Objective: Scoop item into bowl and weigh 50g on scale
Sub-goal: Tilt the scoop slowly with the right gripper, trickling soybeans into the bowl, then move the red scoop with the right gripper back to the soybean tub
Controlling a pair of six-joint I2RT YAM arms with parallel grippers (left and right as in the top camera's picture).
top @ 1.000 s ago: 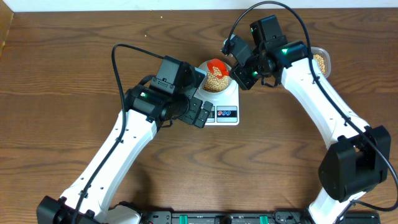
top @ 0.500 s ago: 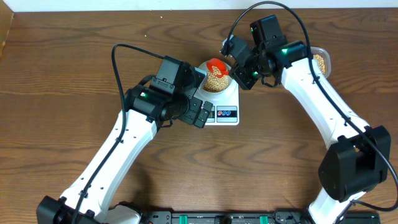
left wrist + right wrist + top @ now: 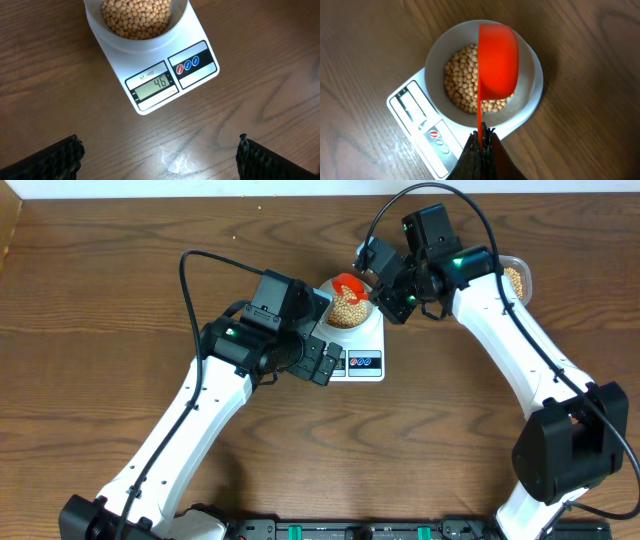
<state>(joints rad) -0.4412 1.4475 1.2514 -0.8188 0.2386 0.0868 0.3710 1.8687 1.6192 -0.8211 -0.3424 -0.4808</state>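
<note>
My right end effector (image 3: 481, 137) pinches an orange scoop (image 3: 497, 60) tilted over the bowl (image 3: 532, 85) of beans (image 3: 462, 80) (scale (image 3: 172, 80) reads 46); left end effector (image 3: 159, 142) spread wide.

1. The scale (image 3: 364, 356) lies on the desk (image 3: 100, 280) near its middle, toward the far edge.
2. The bowl (image 3: 436, 55) stands on the rear part of the scale; the display and buttons lie in front of it, display to the left.
3. The beans (image 3: 460, 80) lie in the bowl.
4. A scoop (image 3: 497, 60) hangs over the bowl's rear half, tipped on its side, its handle clamped in the right end effector (image 3: 482, 137).
5. The left end effector (image 3: 160, 155) hovers above the desk just before the scale's front-left corner, fingers spread wide.
6. A tub (image 3: 516, 278) with more beans lies well to the right of the scale, partly behind the right arm.
</note>
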